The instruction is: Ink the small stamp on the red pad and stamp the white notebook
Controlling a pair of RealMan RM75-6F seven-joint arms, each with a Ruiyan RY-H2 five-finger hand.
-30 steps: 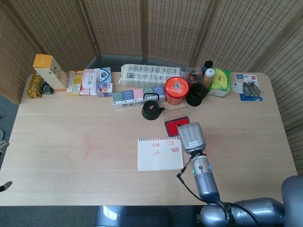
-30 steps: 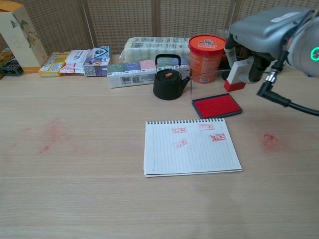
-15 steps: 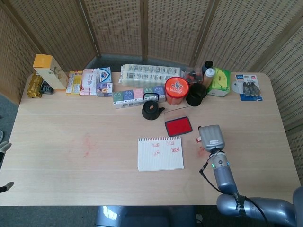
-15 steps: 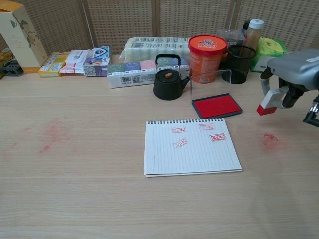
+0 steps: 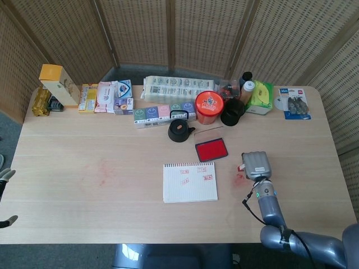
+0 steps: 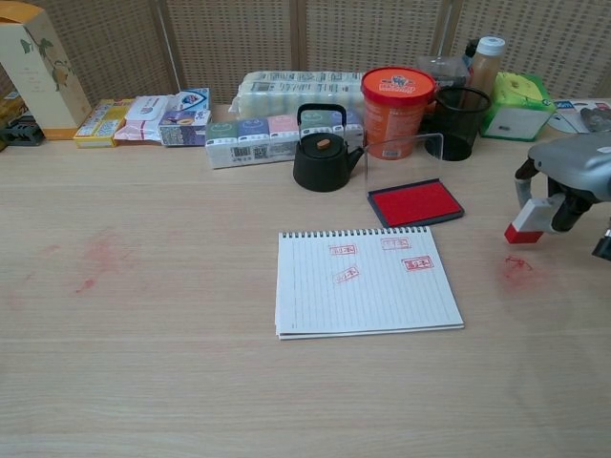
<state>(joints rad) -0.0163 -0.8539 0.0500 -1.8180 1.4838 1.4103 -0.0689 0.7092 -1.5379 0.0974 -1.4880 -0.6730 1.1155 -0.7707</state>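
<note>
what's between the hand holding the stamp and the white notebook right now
Only bare tabletop separates the right hand, holding the small stamp, from the white notebook. A red ink smudge sits below the stamp. The chest view shows this best.

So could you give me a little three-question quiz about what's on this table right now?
1. True or false: the robot hand holds the small stamp directly over the red pad.
2. How many red marks show on the white notebook?
3. Which stands closest to the red pad: A) yellow box, B) black kettle, C) green tissue box?

Key: 1. False; it is off to the pad's right, near the table. 2. Four. 3. B.
</note>
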